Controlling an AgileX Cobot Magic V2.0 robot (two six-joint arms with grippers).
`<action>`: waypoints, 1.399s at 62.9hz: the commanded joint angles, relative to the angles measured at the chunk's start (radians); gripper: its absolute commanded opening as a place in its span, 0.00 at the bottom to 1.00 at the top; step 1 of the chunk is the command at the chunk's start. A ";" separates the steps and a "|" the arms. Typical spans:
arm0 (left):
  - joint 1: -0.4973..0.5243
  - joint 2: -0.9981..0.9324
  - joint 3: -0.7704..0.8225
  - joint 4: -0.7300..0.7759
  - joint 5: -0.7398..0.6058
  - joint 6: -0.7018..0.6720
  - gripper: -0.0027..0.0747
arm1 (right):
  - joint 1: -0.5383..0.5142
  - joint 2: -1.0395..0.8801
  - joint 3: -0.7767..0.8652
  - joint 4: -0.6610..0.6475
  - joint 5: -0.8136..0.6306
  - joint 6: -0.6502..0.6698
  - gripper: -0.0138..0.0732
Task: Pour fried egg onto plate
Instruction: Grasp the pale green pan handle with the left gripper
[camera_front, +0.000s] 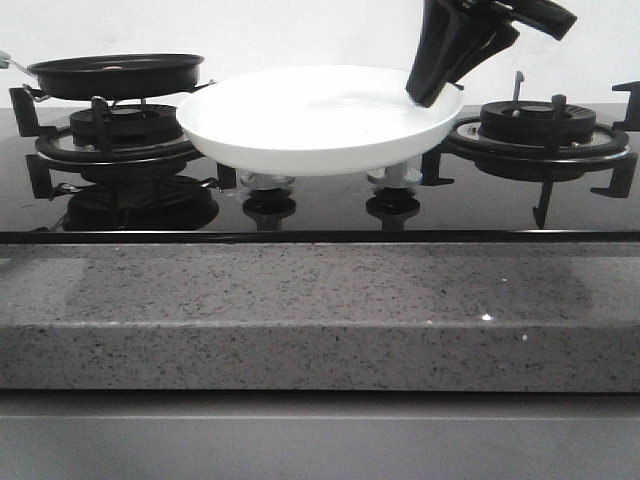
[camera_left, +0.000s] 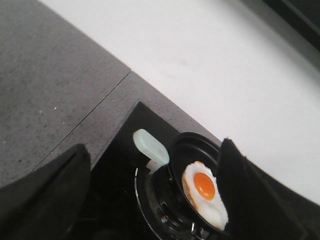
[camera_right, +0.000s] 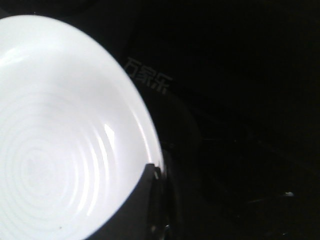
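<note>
The fried egg (camera_left: 203, 193), white with an orange yolk, lies in the small black frying pan (camera_left: 192, 148). The pan (camera_front: 115, 75) sits on the left burner, and its pale green handle (camera_left: 150, 146) sticks out. My left gripper (camera_left: 150, 200) is open wide above the pan and holds nothing; it does not show in the front view. The white plate (camera_front: 310, 120) is held level above the middle of the stove. My right gripper (camera_front: 428, 92) is shut on its right rim. The right wrist view shows the plate (camera_right: 60, 140) with one finger (camera_right: 146, 200) over the rim.
A black glass hob (camera_front: 320, 210) has a left burner grate (camera_front: 120, 140), a right burner grate (camera_front: 540, 130) and two knobs (camera_front: 268, 205) under the plate. A grey speckled counter (camera_front: 320, 310) runs along the front. A white wall stands behind.
</note>
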 joint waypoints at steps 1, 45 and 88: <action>0.068 0.100 -0.084 -0.152 0.049 -0.002 0.70 | -0.003 -0.059 -0.023 0.032 -0.036 -0.010 0.04; 0.065 0.676 -0.419 -0.734 0.415 0.406 0.70 | -0.003 -0.059 -0.023 0.032 -0.036 -0.010 0.04; 0.014 0.738 -0.460 -0.696 0.392 0.406 0.11 | -0.003 -0.059 -0.023 0.032 -0.036 -0.010 0.04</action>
